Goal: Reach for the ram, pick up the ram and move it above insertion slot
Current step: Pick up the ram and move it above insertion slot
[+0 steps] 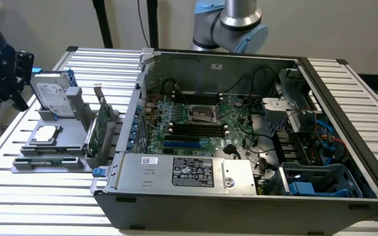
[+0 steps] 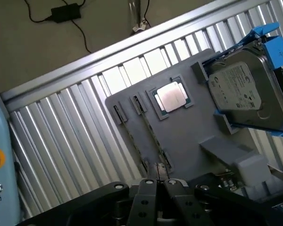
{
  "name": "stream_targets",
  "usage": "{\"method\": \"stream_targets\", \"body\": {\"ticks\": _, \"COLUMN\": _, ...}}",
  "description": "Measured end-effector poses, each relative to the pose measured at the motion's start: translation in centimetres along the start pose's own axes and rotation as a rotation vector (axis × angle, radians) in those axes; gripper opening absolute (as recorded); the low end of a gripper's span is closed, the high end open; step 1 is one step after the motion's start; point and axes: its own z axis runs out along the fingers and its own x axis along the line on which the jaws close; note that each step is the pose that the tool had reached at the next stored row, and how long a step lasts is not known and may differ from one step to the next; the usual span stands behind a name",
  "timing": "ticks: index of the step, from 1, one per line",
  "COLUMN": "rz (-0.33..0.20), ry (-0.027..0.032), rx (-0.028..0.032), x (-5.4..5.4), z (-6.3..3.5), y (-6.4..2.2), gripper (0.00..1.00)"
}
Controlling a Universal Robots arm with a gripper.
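- The gripper has its fingers pressed together on nothing, and its body is cut off at the frame edge.
- The ram shows only as a thin dark edge standing in a slot of the grey holder, just beyond the fingertips; chips indiscernible.

hand near hdd | PC case open, ctr | card upright

Robotics lab, opened computer case, slatted aluminium bench, robot arm
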Motion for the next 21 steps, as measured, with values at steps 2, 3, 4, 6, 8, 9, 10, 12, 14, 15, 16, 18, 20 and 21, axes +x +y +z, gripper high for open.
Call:
{"method": "stream_targets", "body": {"ticks": 2, "rz": -0.036, "ry": 0.0005, "rx": -0.0004, "x": 0.00, "z": 0.07, "y": 0.00, "gripper": 0.11}}
{"method": "stream_targets", "body": {"ticks": 3, "rz": -0.055, "ry": 0.0007, "rx": -0.0007, "x": 0.00, "z": 0.10, "y": 0.00, "gripper": 0.11}}
{"method": "stream_targets", "body": {"ticks": 4, "rz": -0.072, "ry": 0.0010, "rx": -0.0009, "x": 0.00, "z": 0.14, "y": 0.00, "gripper": 0.11}}
{"method": "stream_targets", "body": {"ticks": 6, "rz": -0.108, "ry": 0.0016, "rx": -0.0016, "x": 0.00, "z": 0.21, "y": 0.00, "gripper": 0.11}}
{"method": "stream_targets", "body": {"ticks": 8, "rz": -0.144, "ry": 0.0021, "rx": -0.0021, "x": 0.00, "z": 0.30, "y": 0.00, "gripper": 0.11}}
{"method": "stream_targets", "body": {"ticks": 9, "rz": -0.163, "ry": 0.0024, "rx": -0.0024, "x": 0.00, "z": 0.34, "y": 0.00, "gripper": 0.11}}
{"method": "stream_targets", "body": {"ticks": 10, "rz": -0.182, "ry": 0.0026, "rx": -0.0027, "x": 0.00, "z": 0.39, "y": 0.00, "gripper": 0.11}}
{"method": "stream_targets", "body": {"ticks": 12, "rz": -0.218, "ry": 0.0032, "rx": -0.0033, "x": 0.01, "z": 0.46, "y": 0.00, "gripper": 0.11}}
{"method": "stream_targets", "body": {"ticks": 14, "rz": -0.254, "ry": 0.0038, "rx": -0.0039, "x": 0.01, "z": 0.54, "y": -0.01, "gripper": 0.11}}
{"method": "stream_targets", "body": {"ticks": 15, "rz": -0.273, "ry": 0.0039, "rx": -0.0041, "x": 0.01, "z": 0.58, "y": -0.02, "gripper": 0.11}}
{"method": "stream_targets", "body": {"ticks": 16, "rz": -0.291, "ry": 0.0042, "rx": -0.0044, "x": 0.01, "z": 0.62, "y": -0.02, "gripper": 0.11}}
{"method": "stream_targets", "body": {"ticks": 18, "rz": -0.327, "ry": 0.0047, "rx": -0.0050, "x": 0.01, "z": 0.69, "y": -0.02, "gripper": 0.11}}
{"method": "stream_targets", "body": {"ticks": 20, "rz": -0.363, "ry": 0.0053, "rx": -0.0057, "x": 0.01, "z": 0.74, "y": -0.01, "gripper": 0.11}}
{"method": "stream_targets", "body": {"ticks": 21, "rz": -0.382, "ry": 0.0056, "rx": -0.0060, "x": 0.01, "z": 0.76, "y": -0.01, "gripper": 0.11}}
